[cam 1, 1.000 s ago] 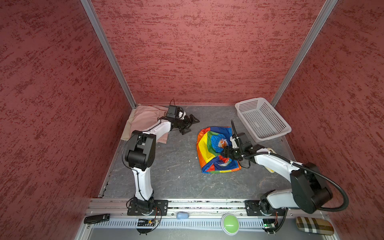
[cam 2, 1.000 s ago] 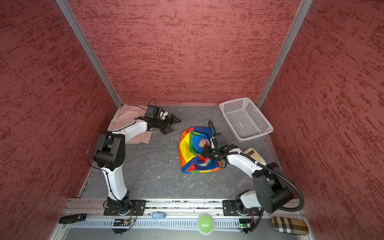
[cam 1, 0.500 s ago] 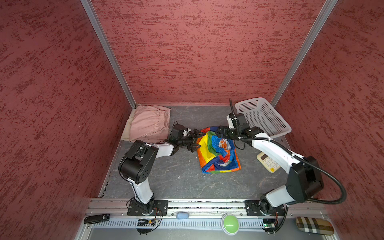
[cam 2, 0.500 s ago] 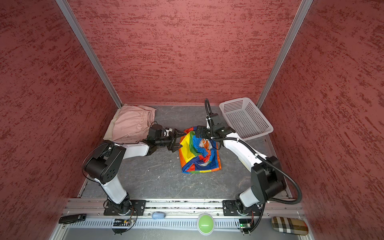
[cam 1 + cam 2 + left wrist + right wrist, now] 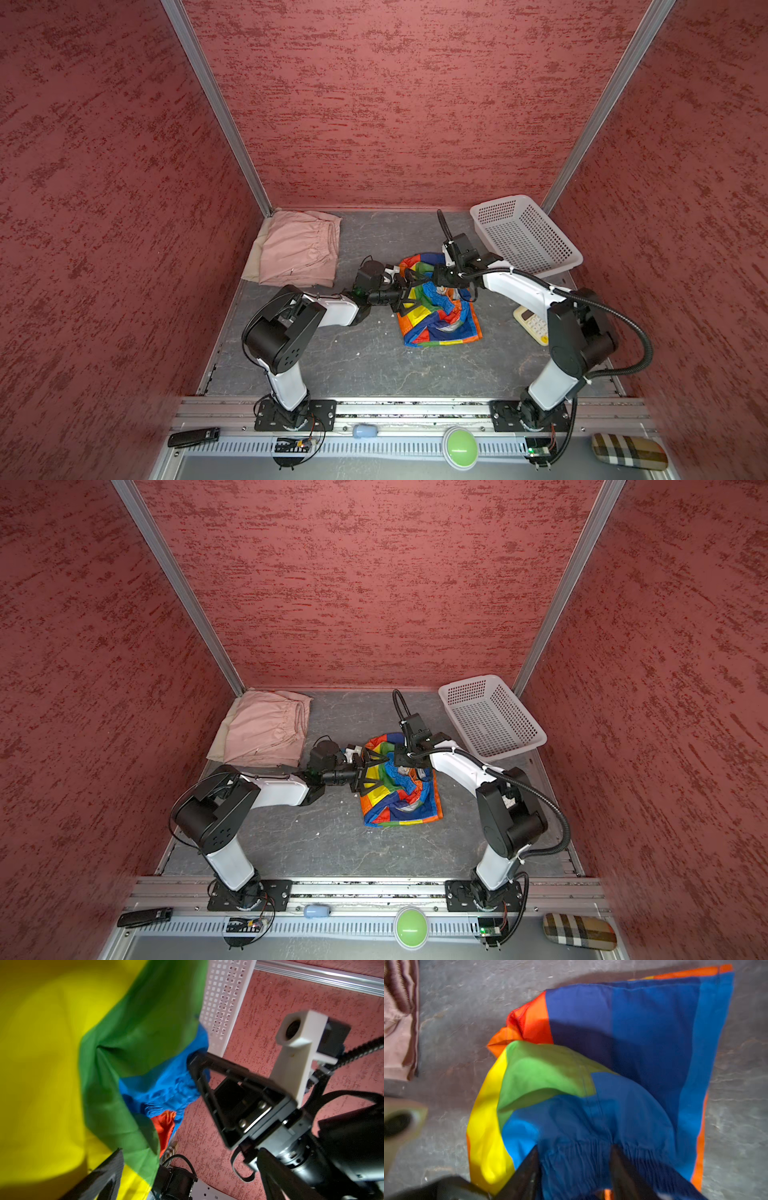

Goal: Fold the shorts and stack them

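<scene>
The rainbow-striped shorts point(image 5: 440, 322) point(image 5: 399, 802) lie crumpled mid-table. My right gripper point(image 5: 432, 276) point(image 5: 392, 760) point(image 5: 574, 1157) is at their far edge, jaws half open and still closing on the gathered blue waistband, which fills the gap between the fingers; cloth point(image 5: 633, 1032) tents up toward it. My left gripper point(image 5: 417, 291) point(image 5: 374, 771) point(image 5: 190, 1153) is open at the shorts' left edge, facing the right gripper point(image 5: 197, 1064), with yellow and green cloth point(image 5: 135, 1043) against one finger. The pink shorts point(image 5: 299, 249) point(image 5: 266, 729) point(image 5: 396, 1043) lie folded at the back left on the beige shorts point(image 5: 253, 266) point(image 5: 218, 746).
A white perforated basket point(image 5: 505, 199) point(image 5: 469, 681) point(image 5: 224, 1001) stands at the back right, close behind the right arm. A calculator point(image 5: 532, 326) lies under that arm's forearm. Red walls enclose three sides. A green button point(image 5: 459, 446) and a plaid case point(image 5: 629, 451) sit on the front rail.
The left gripper left the pink pile and came to the rainbow shorts' left edge. The right gripper moved from the shorts' near side to their far edge and is still closing on the blue waistband.
</scene>
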Controlling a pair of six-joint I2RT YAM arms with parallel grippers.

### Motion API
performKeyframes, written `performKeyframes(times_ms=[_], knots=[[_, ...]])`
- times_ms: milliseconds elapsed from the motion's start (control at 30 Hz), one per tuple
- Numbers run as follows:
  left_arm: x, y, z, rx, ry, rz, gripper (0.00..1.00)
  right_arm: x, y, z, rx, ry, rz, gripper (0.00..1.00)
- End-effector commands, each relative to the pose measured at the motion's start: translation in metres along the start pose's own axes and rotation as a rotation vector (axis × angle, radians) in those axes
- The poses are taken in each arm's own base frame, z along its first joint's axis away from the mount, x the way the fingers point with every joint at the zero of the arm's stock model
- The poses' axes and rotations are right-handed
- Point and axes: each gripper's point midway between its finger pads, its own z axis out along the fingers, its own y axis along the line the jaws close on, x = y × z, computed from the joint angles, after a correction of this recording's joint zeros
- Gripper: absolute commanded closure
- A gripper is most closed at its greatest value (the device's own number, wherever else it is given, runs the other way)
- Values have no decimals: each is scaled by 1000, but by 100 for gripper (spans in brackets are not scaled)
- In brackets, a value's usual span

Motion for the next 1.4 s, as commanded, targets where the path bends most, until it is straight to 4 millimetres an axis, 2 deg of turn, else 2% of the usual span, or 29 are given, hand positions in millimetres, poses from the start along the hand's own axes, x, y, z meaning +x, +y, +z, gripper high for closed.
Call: performKeyframes(times_ms=[0, 167, 233, 333, 433, 500, 567, 600, 667, 767, 800, 867, 967, 1033, 1067, 1133, 1200, 1267, 1367], knots=[[5, 10, -4, 18, -21, -38, 1, -17, -14, 5, 46, -29, 4, 66], [18, 33, -1, -27, -13, -50, 1, -19, -27, 16, 47, -13, 15, 100], [20, 45, 3, -63, -9, -44, 1, -24, -33, 14, 33, -21, 35, 100], [17, 68, 6, -99, -10, -60, 1, -42, -40, -5, 5, -71, 61, 100], [15, 84, 7, -123, -12, -75, 1, -57, -60, -19, 23, -98, 67, 100], [14, 93, 8, -142, -14, -76, 1, -57, -83, -12, 51, -79, 81, 100], [14, 95, 9, -144, -11, -76, 1, -52, -103, 4, 80, -48, 89, 100], [14, 95, 9, -143, -11, -76, 1, -51, -109, 12, 85, -37, 94, 100], [14, 88, 10, -127, -10, -62, 1, -50, -109, 22, 67, -17, 80, 99], [14, 51, 11, -77, 13, 9, 1, -66, -92, 9, -5, -64, 70, 63], [14, 36, 11, -62, 24, 37, 1, -72, -86, 0, -22, -86, 65, 56], [15, -3, 6, -18, 46, 110, 1, -84, -74, -24, -50, -130, 48, 33], [12, -53, -8, -22, 50, 210, 1, -91, -49, -65, -106, -199, 21, 15], [3, -75, -21, -37, 24, 260, 1, -87, -31, -90, -153, -241, 11, 5], [-7, -83, -27, -41, 3, 261, 1, -80, -24, -97, -178, -250, 13, 1], [-31, -87, -35, -21, -35, 225, 1, -64, -18, -106, -219, -262, 38, 1], [-51, -88, -35, 14, -49, 187, 1, -46, -14, -110, -284, -278, 66, 1], [-61, -89, -21, 22, -11, 169, 1, -27, -2, -112, -386, -267, 80, 1], [-69, -85, 4, 0, 59, 172, 1, 2, 4, -100, -395, -212, 78, 1]])
